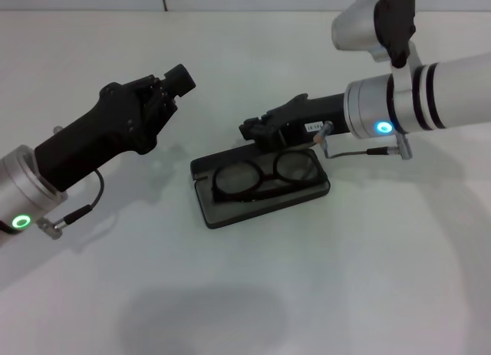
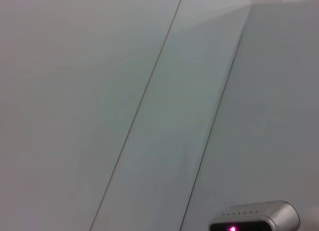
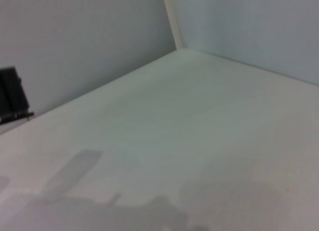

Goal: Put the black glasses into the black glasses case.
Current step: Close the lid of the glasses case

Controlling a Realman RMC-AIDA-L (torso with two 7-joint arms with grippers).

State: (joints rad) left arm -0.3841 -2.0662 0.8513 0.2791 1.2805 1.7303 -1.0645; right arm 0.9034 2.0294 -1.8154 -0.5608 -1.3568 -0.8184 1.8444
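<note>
**Glasses in open case, right gripper at its far edge**

Right gripper (image 1: 257, 129) sits low at the far rim of the black glasses case (image 1: 265, 203), tip just above or touching that rim, can't tell which. Its fingers are nearly closed; they read as one dark mass from the head view. Nothing visibly pinched. Left gripper (image 1: 173, 83) hangs in the air well to the left of the case, holding nothing; fingers also nearly closed.

Black glasses (image 1: 265, 175) lie inside the case, lenses side by side along its length, just on the near side of the right gripper's tip. Case lies flat and open, turned a bit askew on the white table (image 1: 368, 278).

Table is plain and white, soft arm shadows on it. Light walls behind; right wrist view shows a wall corner meeting the tabletop, left wrist view shows pale wall panels with thin seams.
</note>
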